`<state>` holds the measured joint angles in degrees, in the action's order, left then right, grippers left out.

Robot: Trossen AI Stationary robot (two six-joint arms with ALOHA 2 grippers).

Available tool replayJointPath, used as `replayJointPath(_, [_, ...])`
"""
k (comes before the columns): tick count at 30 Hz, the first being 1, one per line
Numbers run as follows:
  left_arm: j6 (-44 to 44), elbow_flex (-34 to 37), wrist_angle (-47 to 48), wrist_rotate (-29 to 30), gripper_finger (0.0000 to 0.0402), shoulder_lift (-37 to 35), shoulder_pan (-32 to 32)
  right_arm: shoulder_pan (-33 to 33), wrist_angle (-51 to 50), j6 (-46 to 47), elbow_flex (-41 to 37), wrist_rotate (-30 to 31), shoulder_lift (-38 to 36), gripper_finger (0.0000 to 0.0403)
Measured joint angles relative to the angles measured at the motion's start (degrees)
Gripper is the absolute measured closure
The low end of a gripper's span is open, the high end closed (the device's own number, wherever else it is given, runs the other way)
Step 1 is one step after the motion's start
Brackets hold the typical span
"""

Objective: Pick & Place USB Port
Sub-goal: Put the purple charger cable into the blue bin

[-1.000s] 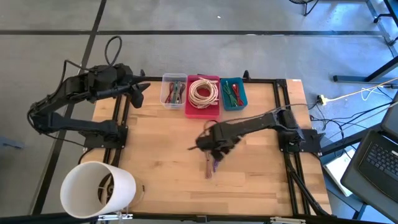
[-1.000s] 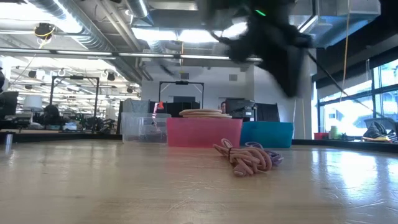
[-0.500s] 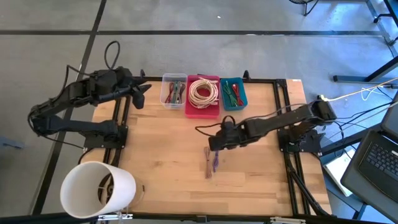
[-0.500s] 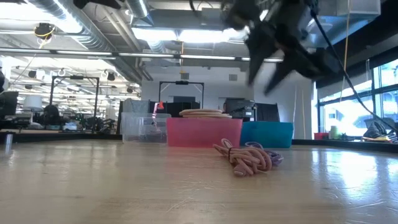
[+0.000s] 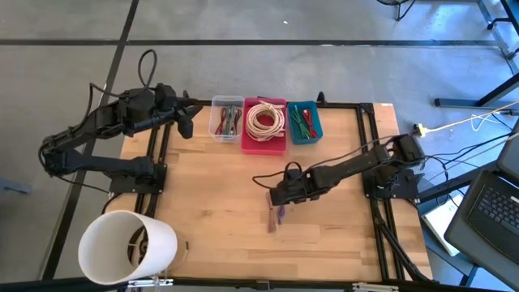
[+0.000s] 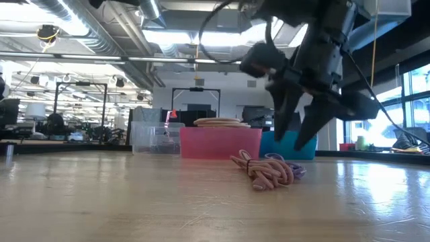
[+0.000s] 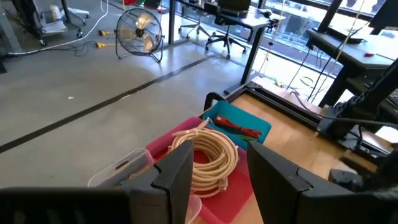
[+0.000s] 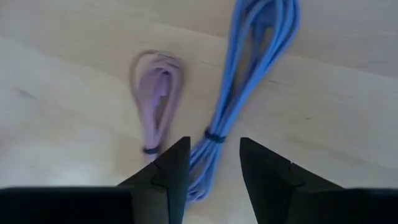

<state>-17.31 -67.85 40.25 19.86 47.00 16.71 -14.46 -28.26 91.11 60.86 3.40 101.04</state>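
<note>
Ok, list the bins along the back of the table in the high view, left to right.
Clear bin with coloured cables → red bin holding a coil of pale cable → blue bin with red and green cables.

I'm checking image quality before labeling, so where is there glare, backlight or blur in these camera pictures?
Low view: bright ceiling lights and windows backlight the right gripper into a dark silhouette, and sheen lies on the wooden table. Right wrist view: the pink cable bundle looks soft, the blue cable bundle sharper. High view: even light, faint shadows only.
</note>
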Motion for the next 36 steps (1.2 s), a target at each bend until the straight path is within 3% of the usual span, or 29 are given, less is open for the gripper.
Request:
replayJointPath(18, [0.0, 0.0, -0.2, 0.0, 0.0258, 0.0, 0.0, 0.0, 3.8, -0.1, 0.3, 1.6, 6.5, 0.0263])
replayJointPath(21, [0.0, 0.0, -0.2, 0.0, 0.0258, 0.0, 0.0, -0.1, 2.9, -1.2, 0.3, 2.0, 6.6, 0.0291])
replayJointPath(26, [0.0, 0.0, -0.2, 0.0, 0.0258, 0.0, 0.0, -0.1, 1.6, -4.6, 0.4, 4.4, 6.9, 0.0384])
replayJointPath(30, [0.0, 0.0, -0.2, 0.0, 0.0258, 0.0, 0.0, -0.9, -2.3, -4.5, 0.5, 6.2, 6.1, 0.0392])
replayJointPath(36, [0.0, 0.0, -0.2, 0.1, 0.0258, 0.0, 0.0, -3.9, -18.8, -3.6, 2.9, 6.7, -1.0, 0.0399])
